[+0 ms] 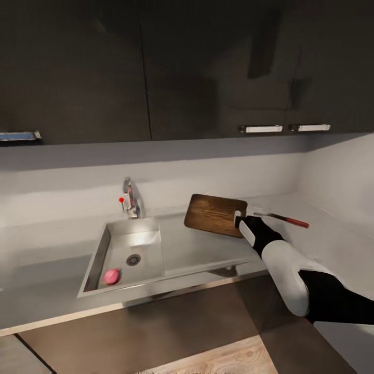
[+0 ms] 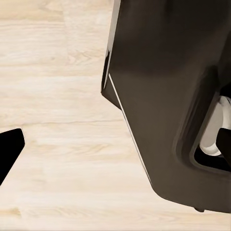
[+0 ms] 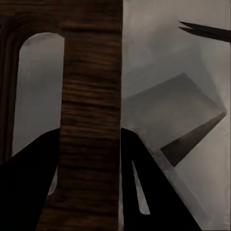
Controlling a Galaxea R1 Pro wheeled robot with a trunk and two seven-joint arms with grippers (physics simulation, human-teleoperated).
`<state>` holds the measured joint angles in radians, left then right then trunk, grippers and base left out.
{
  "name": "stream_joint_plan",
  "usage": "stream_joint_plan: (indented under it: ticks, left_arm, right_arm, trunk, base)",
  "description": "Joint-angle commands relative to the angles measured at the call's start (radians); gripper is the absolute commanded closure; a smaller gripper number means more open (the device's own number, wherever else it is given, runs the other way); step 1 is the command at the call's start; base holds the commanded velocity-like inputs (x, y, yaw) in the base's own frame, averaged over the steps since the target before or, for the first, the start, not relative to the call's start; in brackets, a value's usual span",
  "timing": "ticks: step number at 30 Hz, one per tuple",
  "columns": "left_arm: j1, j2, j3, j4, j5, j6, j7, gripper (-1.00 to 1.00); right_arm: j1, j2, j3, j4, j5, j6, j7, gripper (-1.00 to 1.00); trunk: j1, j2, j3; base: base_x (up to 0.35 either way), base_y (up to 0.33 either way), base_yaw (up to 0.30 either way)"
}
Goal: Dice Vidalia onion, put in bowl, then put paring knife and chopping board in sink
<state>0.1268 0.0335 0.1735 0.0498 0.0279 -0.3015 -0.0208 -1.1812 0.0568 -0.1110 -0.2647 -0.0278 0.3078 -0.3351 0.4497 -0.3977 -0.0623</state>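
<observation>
The dark brown wooden chopping board (image 1: 215, 214) has its handle end hidden behind the black right gripper (image 1: 240, 220). In the right wrist view its slot is partly hidden behind a gripper finger, and the slim dark knife blade is cut off at the picture's edge.

No text, label, brand, number or sign can be read anywhere in these pictures. The dark brown rectangular wooden chopping board (image 1: 215, 214), the rectangular stainless-steel sink (image 1: 98, 254), the glossy black upper cabinets (image 1: 78, 72) and the grey matte counter (image 1: 332, 236) all show plain, unmarked surfaces.
</observation>
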Motion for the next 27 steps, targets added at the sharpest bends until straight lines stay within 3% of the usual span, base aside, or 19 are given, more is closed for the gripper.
stream_joint_plan:
  ticks: [1,16,27]
  left_arm:
    - [-0.001,0.0,0.003,0.002,0.003,-0.005,-0.002,-1.0]
    - [-0.001,0.001,0.004,0.001,0.003,-0.005,-0.002,-1.0]
    - [-0.001,0.002,0.004,0.001,0.003,-0.005,-0.002,-1.0]
  right_arm:
    - [-0.001,0.001,-0.006,-0.002,-0.001,0.004,-0.004,1.0]
    - [-0.001,0.014,-0.006,0.008,0.0,0.004,-0.005,1.0]
    - [-0.001,0.014,-0.006,0.022,0.0,0.004,-0.005,1.0]
  trunk:
    - [0.0,-0.002,-0.002]
    - [0.0,-0.002,-0.002]
    - [0.0,-0.002,-0.002]
  base:
    - [-0.141,0.269,0.264]
    - [-0.107,0.278,0.228]
    - [-0.005,0.298,0.132]
